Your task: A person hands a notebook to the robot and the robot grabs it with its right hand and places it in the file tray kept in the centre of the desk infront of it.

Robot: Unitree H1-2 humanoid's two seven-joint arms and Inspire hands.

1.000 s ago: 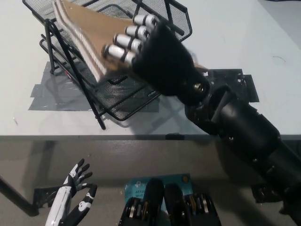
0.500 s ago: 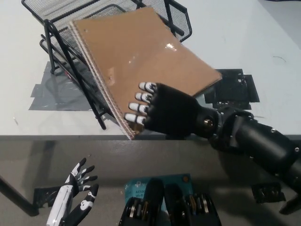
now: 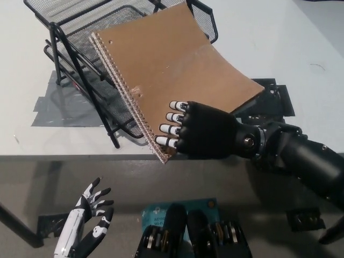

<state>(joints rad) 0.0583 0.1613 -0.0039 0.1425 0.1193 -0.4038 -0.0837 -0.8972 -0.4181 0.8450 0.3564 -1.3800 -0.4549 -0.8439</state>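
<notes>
A brown spiral-bound notebook [image 3: 172, 70] hangs in the air over the front right of the black wire-mesh file tray [image 3: 75, 21], cover up, its spiral edge on the left. My black right hand [image 3: 201, 131] is shut on the notebook's near corner, its fingers wrapped over the cover just above the desk's front edge. The notebook hides most of the tray's lower tiers. My white left hand [image 3: 88, 215] rests low at the lower left, below the desk, with its fingers spread and nothing in it.
Grey tape patches [image 3: 59, 110] lie on the white desk [image 3: 279, 37] under the tray. Black tape [image 3: 277, 97] sits to the right, behind my forearm. A teal label [image 3: 177, 209] lies below the desk edge.
My right hand has turned a little and come down toward the desk's front edge, lowering the notebook, which still hangs tilted, cover up. The left hand has barely moved.
</notes>
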